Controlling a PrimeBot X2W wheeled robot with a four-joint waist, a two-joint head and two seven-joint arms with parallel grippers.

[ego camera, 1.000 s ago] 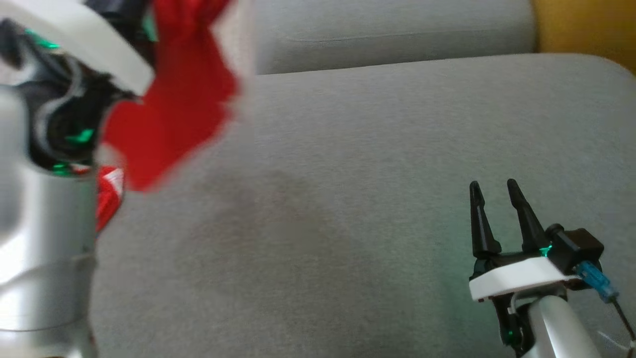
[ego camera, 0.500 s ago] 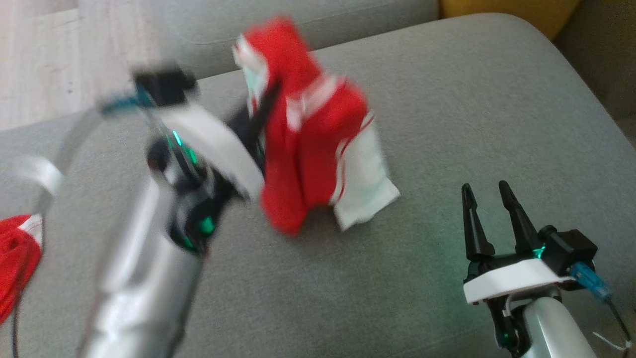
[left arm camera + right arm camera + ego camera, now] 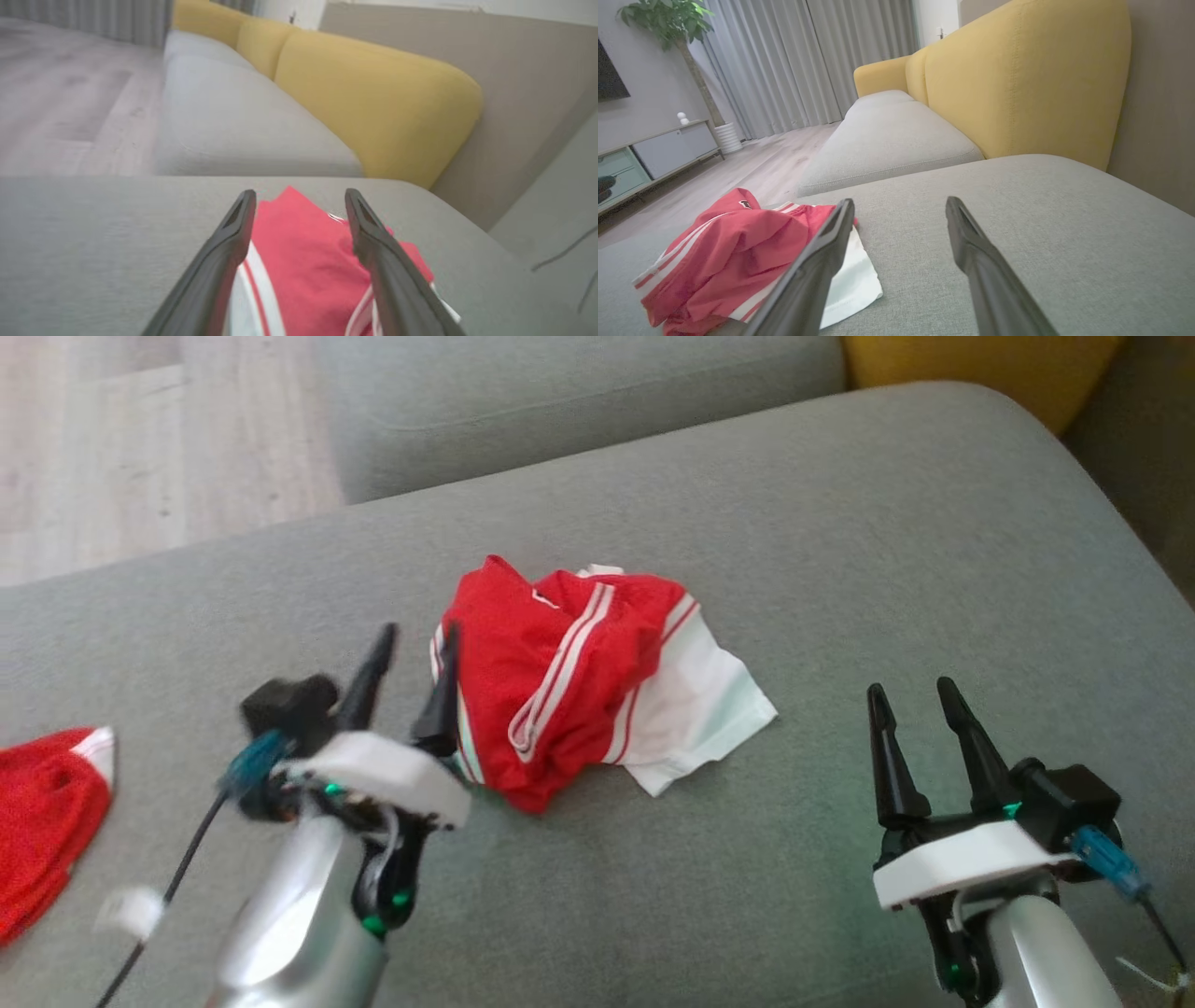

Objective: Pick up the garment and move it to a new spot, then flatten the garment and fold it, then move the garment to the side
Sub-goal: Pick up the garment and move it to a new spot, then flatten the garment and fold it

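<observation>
The garment (image 3: pixel 579 686), red with white stripes and a white panel, lies crumpled in a heap in the middle of the grey sofa cushion (image 3: pixel 840 569). My left gripper (image 3: pixel 418 639) is open just at the heap's left edge, nothing held; in the left wrist view the garment (image 3: pixel 303 261) lies between and under the open left gripper (image 3: pixel 301 198). My right gripper (image 3: pixel 913 695) stands open and empty at the lower right, well apart from the cloth. The right wrist view has the garment (image 3: pixel 733 252) to the left of the right gripper (image 3: pixel 901 207).
Another red cloth (image 3: pixel 42 812) lies at the cushion's left edge. A second grey cushion (image 3: pixel 560 401) sits behind, with wooden floor (image 3: pixel 112 448) to the far left. Yellow backrests (image 3: pixel 1017 74) line the sofa's right side. Bare cushion stretches between the heap and my right gripper.
The left gripper has let go of the garment, which dropped into a heap on the cushion, and the arm has come down beside it. The head camera shifted. The right gripper moved slightly.
</observation>
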